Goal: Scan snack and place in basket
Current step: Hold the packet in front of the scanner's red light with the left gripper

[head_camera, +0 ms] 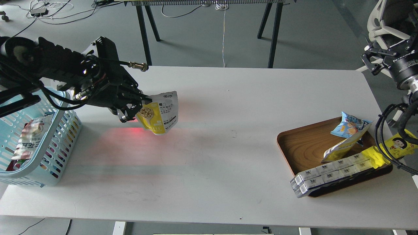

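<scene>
My left gripper point(135, 109) is shut on the left edge of the snack point(160, 112), a yellow and white pouch picturing a spoon of beige beans. It hangs in the air above the white table, left of centre. The light blue basket point(62, 138) stands at the table's left edge, to the left of and below the pouch; it holds a red and white packet point(27, 140). My right gripper point(387, 52) is raised off the table's far right corner; its fingers stand spread and it holds nothing.
A brown wooden tray point(303, 147) at the right holds a blue chip bag point(349, 125), a long yellow wrapper with a cartoon face point(396, 145), a yellowish pouch and a row of white boxes point(326, 174). A red light patch point(130, 132) lies on the table under the pouch.
</scene>
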Robot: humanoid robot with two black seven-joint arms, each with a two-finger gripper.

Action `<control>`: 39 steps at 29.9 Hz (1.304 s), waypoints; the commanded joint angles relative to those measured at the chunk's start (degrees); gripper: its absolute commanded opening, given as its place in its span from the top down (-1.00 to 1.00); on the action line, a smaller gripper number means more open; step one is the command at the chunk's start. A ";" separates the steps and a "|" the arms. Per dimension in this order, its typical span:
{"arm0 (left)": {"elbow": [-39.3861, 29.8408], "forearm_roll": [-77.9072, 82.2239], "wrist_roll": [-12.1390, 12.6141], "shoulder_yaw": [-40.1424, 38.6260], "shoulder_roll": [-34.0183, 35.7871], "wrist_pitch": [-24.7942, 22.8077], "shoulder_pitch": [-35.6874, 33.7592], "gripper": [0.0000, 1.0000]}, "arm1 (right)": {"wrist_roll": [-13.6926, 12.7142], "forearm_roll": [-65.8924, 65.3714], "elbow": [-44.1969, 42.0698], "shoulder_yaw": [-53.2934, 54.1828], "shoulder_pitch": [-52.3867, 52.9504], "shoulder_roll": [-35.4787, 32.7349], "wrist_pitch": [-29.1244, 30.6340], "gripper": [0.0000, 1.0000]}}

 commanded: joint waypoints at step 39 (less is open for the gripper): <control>7.08 0.00 0.00 -0.07 -0.06 2.16 1.57 1.00 | 0.00 -0.18 0.00 0.05 -0.27 -0.46 0.00 -0.99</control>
